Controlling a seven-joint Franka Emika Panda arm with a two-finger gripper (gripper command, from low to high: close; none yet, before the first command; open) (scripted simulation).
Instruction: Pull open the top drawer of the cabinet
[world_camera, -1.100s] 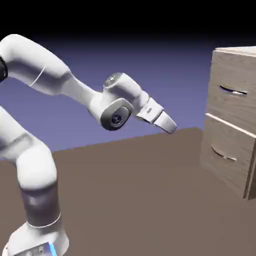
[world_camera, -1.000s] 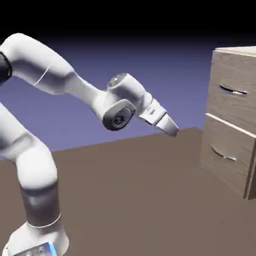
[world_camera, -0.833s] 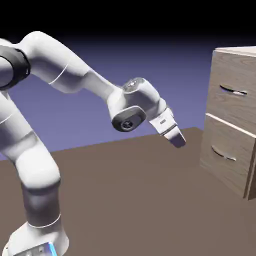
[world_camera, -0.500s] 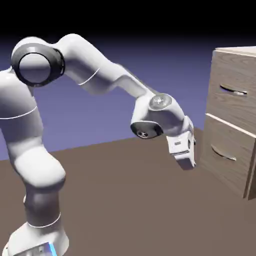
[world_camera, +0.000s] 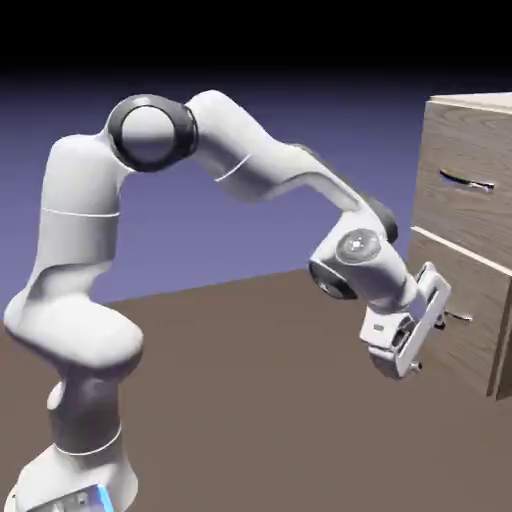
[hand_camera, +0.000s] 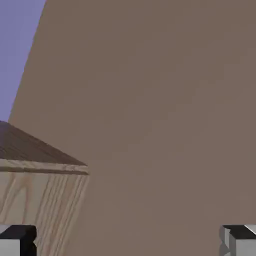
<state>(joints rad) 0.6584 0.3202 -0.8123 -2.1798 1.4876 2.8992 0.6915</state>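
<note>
The cabinet (world_camera: 497, 118) stands at the exterior view's right edge, tall and wood-grained. Its top drawer (world_camera: 470, 205) is shut, with a thin silver handle (world_camera: 466, 181). My gripper (world_camera: 428, 344) hangs lower, just left of the lower drawer front (world_camera: 462, 292) and near that drawer's handle (world_camera: 458, 317), well below the top handle. In the hand view the two fingertips (hand_camera: 18, 241) sit far apart at the bottom corners, so the gripper (hand_camera: 128, 244) is open and empty. A wood-grain corner of the cabinet (hand_camera: 42, 210) shows at that view's lower left.
The brown table (world_camera: 250, 400) stretches from the robot's base to the cabinet's foot. Brown table (hand_camera: 160, 115) also fills most of the hand view, with a strip of blue-violet backdrop (hand_camera: 15, 50) at the upper left.
The arm has swung right and down toward the cabinet. The hand dropped from about the top drawer's height to the lower drawer front and rolled over as it went.
</note>
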